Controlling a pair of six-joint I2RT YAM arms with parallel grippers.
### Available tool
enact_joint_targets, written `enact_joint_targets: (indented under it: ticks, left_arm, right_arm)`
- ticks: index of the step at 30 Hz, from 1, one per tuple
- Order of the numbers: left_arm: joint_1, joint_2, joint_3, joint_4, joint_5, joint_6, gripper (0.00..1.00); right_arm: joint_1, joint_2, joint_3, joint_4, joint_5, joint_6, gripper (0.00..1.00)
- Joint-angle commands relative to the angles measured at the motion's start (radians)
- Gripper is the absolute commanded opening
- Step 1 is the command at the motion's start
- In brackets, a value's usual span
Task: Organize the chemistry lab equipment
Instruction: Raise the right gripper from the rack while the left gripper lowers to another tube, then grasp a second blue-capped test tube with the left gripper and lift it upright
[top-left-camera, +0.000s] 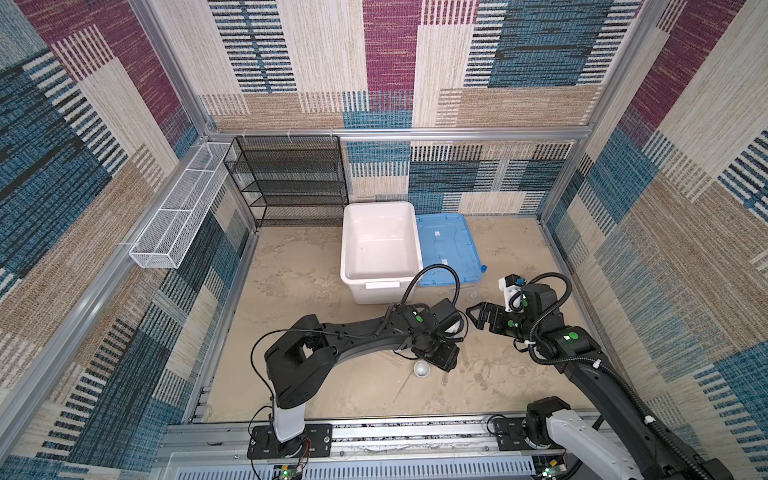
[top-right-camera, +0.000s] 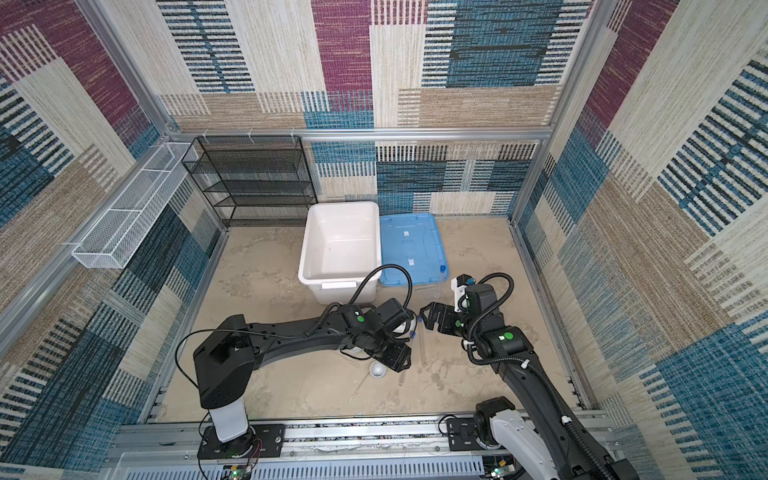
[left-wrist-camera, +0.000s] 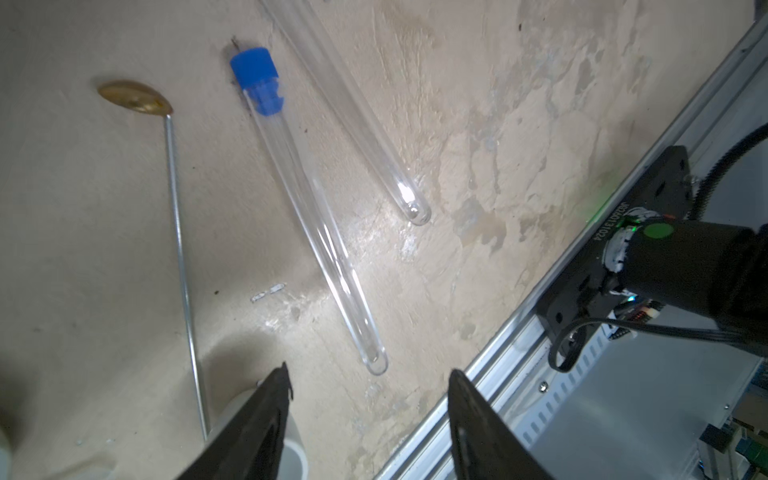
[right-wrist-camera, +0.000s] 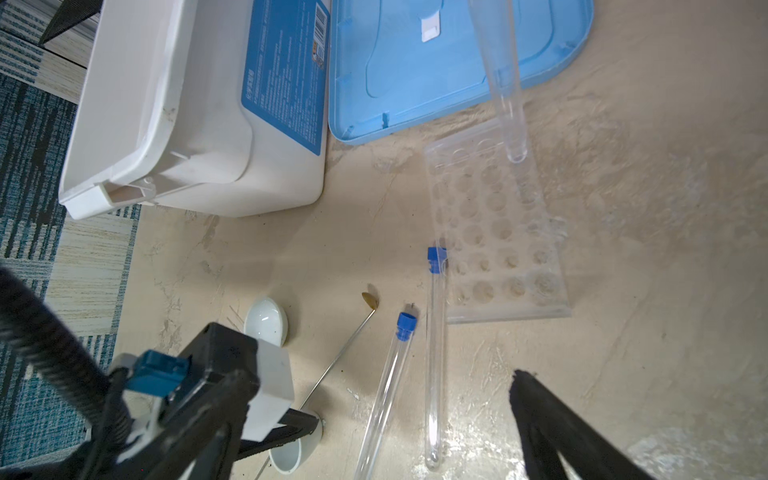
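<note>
Two clear blue-capped tubes (right-wrist-camera: 386, 395) (right-wrist-camera: 434, 353) lie side by side on the sandy floor. A third tube (right-wrist-camera: 505, 83) stands in a clear rack (right-wrist-camera: 498, 249). Beside the lying tubes is a thin metal rod (left-wrist-camera: 180, 249) with a brass spoon tip (left-wrist-camera: 135, 97). My left gripper (left-wrist-camera: 370, 374) points down, jaws apart over bare floor, one finger (right-wrist-camera: 291, 424) passing in front of a small white dish (top-left-camera: 422, 368). A second white dish (right-wrist-camera: 266, 320) sits farther back. My right gripper (top-left-camera: 471, 311) hovers open to the right of them, holding nothing.
An open white bin (top-left-camera: 376, 289) stands at the back with its blue lid (top-left-camera: 446, 249) flat beside it. A black mesh shelf (top-left-camera: 291, 183) and a white wire basket (top-left-camera: 178, 216) line the back left. The metal front rail (left-wrist-camera: 519, 332) runs close by the left gripper.
</note>
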Motion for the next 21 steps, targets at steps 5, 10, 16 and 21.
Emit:
enact_joint_targets:
  ticks: [5,10,16,21]
  left_arm:
    - [-0.026,0.088,0.081,-0.073,-0.046,0.052,0.52]
    - [-0.049,0.147,0.142,-0.147,-0.176,0.062,0.49]
    - [-0.062,0.185,0.174,-0.169,-0.185,0.064,0.43]
    - [-0.070,0.239,0.205,-0.196,-0.211,0.054,0.43]
  right_arm:
    - [0.001,0.000,0.015,0.009,0.061,0.000,0.99]
    - [0.000,-0.006,0.029,-0.005,0.132,-0.001,0.99]
    - [0.001,-0.041,0.027,-0.013,0.181,-0.003,0.99]
    - [0.000,-0.035,0.022,-0.005,0.175,-0.010,0.99]
